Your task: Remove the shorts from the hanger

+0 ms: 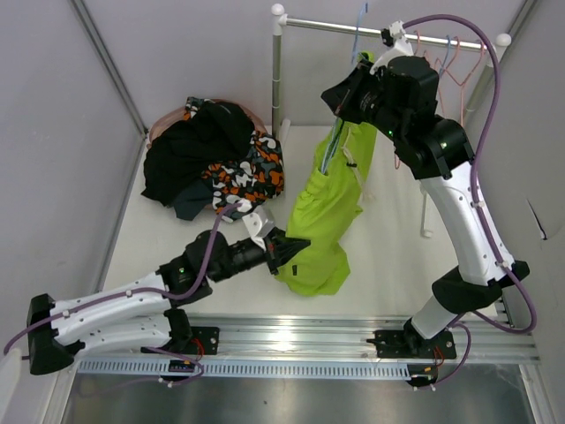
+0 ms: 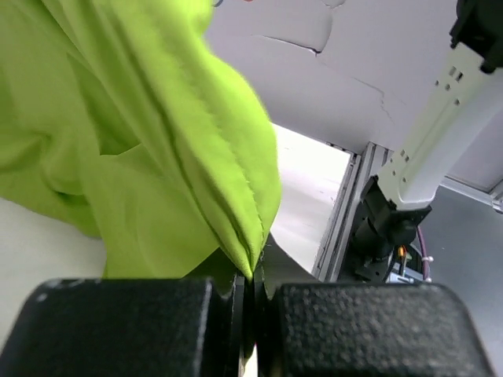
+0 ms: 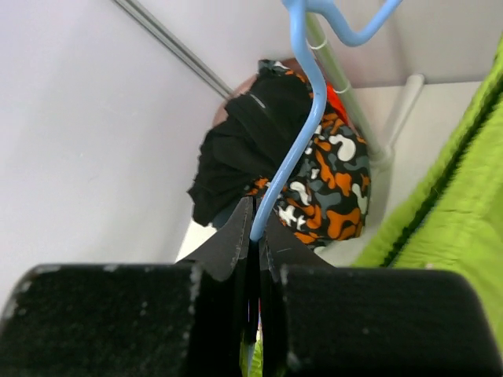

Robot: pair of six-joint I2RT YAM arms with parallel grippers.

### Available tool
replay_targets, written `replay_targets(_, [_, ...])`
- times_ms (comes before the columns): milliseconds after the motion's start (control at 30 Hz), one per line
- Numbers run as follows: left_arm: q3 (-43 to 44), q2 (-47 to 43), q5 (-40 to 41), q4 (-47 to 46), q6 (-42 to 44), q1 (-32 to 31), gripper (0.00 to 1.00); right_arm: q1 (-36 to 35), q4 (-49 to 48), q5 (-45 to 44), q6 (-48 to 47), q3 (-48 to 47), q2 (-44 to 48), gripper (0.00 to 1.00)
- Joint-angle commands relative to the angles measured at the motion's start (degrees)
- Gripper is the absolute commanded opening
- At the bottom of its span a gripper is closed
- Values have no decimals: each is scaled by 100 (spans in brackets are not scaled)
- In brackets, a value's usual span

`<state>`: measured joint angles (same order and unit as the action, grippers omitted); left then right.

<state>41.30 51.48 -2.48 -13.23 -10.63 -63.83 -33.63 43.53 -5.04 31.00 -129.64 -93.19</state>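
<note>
Above the white table (image 1: 402,265), the right arm rises tall from its base and bends back toward the clothes rail (image 1: 388,32). The left arm lies low, stretched from the near-left corner toward the middle. Lime shorts (image 1: 331,208) hang under the rail, lower end down by the table. A heap of dark and patterned clothes (image 1: 216,163) sits back-left, apart. Right gripper (image 3: 253,236) is pinched on the blue hanger (image 3: 292,166) along its sloping wire. Left gripper (image 2: 250,276) is clamped on a lower fold of the shorts.
</note>
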Motion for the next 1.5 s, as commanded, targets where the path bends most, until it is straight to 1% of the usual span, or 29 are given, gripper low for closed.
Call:
replay_targets(0, [-411, -402, 212, 330, -263, -261, 0, 304, -1004, -305, -437, -500, 11, 0])
replay_targets(33, [-386, -402, 491, 348, -246, -253, 0, 313, -995, -287, -368, -492, 37, 0])
replay_targets(100, [-55, -228, 599, 487, -2, -253, 0, 313, -1039, -191, -288, -300, 107, 0])
replay_targets(167, [176, 255, 1002, 497, 166, -244, 0, 287, -1048, -129, -174, -141, 283, 0])
replay_targets(200, [673, 483, 1178, 567, 376, -226, 0, 278, -1013, -112, -148, -18, 353, 0])
replay_targets(233, [887, 1007, 1371, 646, 447, -96, 0, 252, -987, -77, -104, 61, 432, 0])
replay_targets(267, [1620, 1282, 1599, 734, 526, 28, 0, 190, -900, -41, -25, 140, 607, 0])
replay_targets(333, [2117, 1810, 1672, 1085, 554, 448, 0, 94, -803, -50, 46, 464, 827, 0])
replay_targets(367, [2998, 2239, 1707, 1217, 632, 581, 0, 50, -741, -59, 90, 614, 968, 0])
replay_targets(433, [3558, 2567, 1934, 1689, 781, 845, 0, -56, -688, -41, 230, 1044, 1389, 0])
replay_targets(467, [4448, 2821, 2066, 1840, 860, 933, 0, -65, -618, 28, 292, 1168, 1530, 0])
replay_targets(500, [4744, 2936, 2207, 2025, 983, 1021, 0, -74, -574, 81, 397, 1283, 1775, 0])
replay_targets(533, [5060, 3051, 2286, 2383, 1045, 1205, 0, -83, -530, 134, 415, 1362, 1882, 0])
replay_targets(567, [6012, 3156, 2392, 2596, 1211, 1311, 0, -83, -408, 196, 441, 1432, 1961, 0])
replay_targets(633, [6677, 3551, 2673, 3061, 1344, 1670, 0, -83, -284, 266, 485, 1433, 2146, 0])
replay_targets(667, [7690, 3709, 2787, 3560, 1466, 1820, 0, -83, -188, 319, 486, 1416, 2182, 0])
replay_targets(700, [8022, 4024, 2953, 3808, 1511, 1987, 0, -74, -169, 337, 494, 1416, 2225, 0])
replay_targets(733, [8330, 4175, 2999, 4063, 1538, 2346, 0, -74, -152, 363, 503, 1416, 2296, 0])
replay_targets(800, [9365, 4439, 3017, 4653, 1503, 2760, 0, -74, -125, 372, 494, 1424, 2331, 0])
replay_targets(833, [9553, 4606, 2877, 4776, 1442, 3189, 0, -74, -117, 381, 486, 1424, 2349, 0])
replay_targets(867, [9772, 4660, 2789, 4847, 1406, 3410, 0, -65, -116, 398, 477, 1433, 2366, 0])
replay_targets(1033, [9836, 4888, 2639, 4619, 1222, 4782, 0, 5, -213, 503, 459, 1635, 2288, 0])
replay_targets(1100, [9871, 5221, 2499, 4654, 854, 5204, 0, 75, -257, 741, 485, 1723, 2217, 0])
replay_targets(1133, [9915, 5379, 2394, 4707, 696, 5606, 0, 93, -283, 819, 477, 1802, 2200, 0])
replay_targets(1167, [9959, 5755, 2053, 4759, 468, 5766, 0, 119, -292, 838, 477, 1846, 2191, 0])
replay_targets(1200, [10072, 5942, 1954, 4838, 405, 5951, 0, 154, -301, 855, 494, 1881, 2165, 0])
replay_targets(1333, [9855, 6567, 1795, 4953, 255, 6014, 0, 286, -354, 926, 477, 1934, 2085, 0])
replay_targets(1433, [9721, 6891, 1979, 4900, 263, 6014, 0, 497, -275, 1232, 512, 1776, 1954, 0])
replay_targets(1467, [9748, 7014, 2067, 4935, 281, 6023, 2, 532, -257, 1303, 512, 1689, 1936, 0])
